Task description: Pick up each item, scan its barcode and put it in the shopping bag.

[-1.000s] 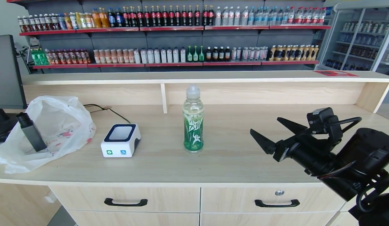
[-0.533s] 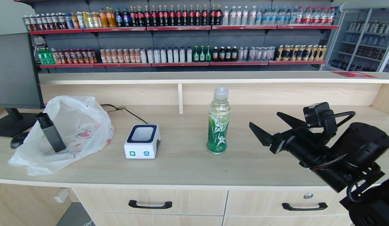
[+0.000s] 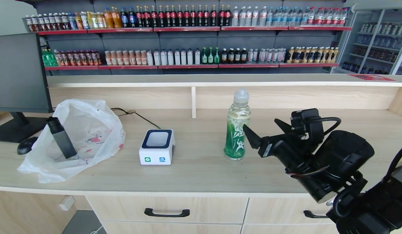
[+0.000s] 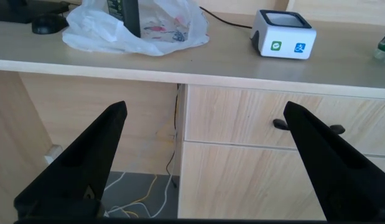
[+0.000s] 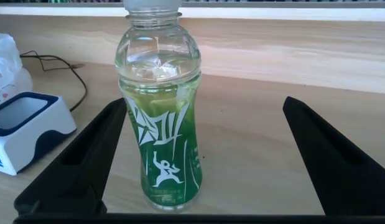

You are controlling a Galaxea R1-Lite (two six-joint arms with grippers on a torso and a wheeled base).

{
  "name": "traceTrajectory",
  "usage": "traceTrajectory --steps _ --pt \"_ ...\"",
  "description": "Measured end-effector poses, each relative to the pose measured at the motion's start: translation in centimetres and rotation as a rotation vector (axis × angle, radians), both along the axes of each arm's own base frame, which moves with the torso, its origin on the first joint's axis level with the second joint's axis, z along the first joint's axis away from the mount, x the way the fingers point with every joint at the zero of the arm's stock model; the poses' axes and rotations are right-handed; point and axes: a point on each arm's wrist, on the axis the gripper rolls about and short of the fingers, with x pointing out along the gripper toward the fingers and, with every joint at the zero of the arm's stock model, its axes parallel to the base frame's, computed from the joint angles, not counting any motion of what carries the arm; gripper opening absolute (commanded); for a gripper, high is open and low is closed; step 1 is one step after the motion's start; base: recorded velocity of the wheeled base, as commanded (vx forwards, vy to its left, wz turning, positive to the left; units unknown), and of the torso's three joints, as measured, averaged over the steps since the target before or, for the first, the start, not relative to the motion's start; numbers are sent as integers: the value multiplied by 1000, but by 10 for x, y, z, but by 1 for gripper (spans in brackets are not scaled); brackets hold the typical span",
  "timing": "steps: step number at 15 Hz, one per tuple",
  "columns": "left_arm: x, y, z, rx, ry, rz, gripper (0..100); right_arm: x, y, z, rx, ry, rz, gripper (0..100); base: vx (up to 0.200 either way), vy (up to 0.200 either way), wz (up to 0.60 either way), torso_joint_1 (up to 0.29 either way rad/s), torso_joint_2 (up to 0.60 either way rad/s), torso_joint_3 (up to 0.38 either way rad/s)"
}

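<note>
We see the green bottle (image 3: 237, 130) upright on the counter (image 3: 201, 177), well back from its front edge. Our right gripper (image 3: 261, 126) sits just beside it at three o'clock, fingers spread wide, not touching. The scanner (image 3: 157, 148) lies at the bottle's nine o'clock, bare wood between; the shopping bag (image 3: 90, 130) farther that way. Our left gripper (image 4: 204, 109) hangs wide below the counter edge.

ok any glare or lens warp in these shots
Head view: the fridge frame at far right leans, a wide-lens warp; the scanner has a top window reflecting pale light. Right wrist view: bright highlights on the bottle, in its clear upper half.
</note>
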Motion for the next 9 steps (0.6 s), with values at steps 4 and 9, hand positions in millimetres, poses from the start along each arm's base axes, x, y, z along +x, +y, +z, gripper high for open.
traceTrajectory --steps 4,9 --pt "0 0 0 -1 -2 0 100 0 16 -10 18 34 24 100 0 0 0 0 0 0" --pt "0 0 0 1 0 0 100 13 24 -21 23 49 25 100 0 0 0 0 0 0"
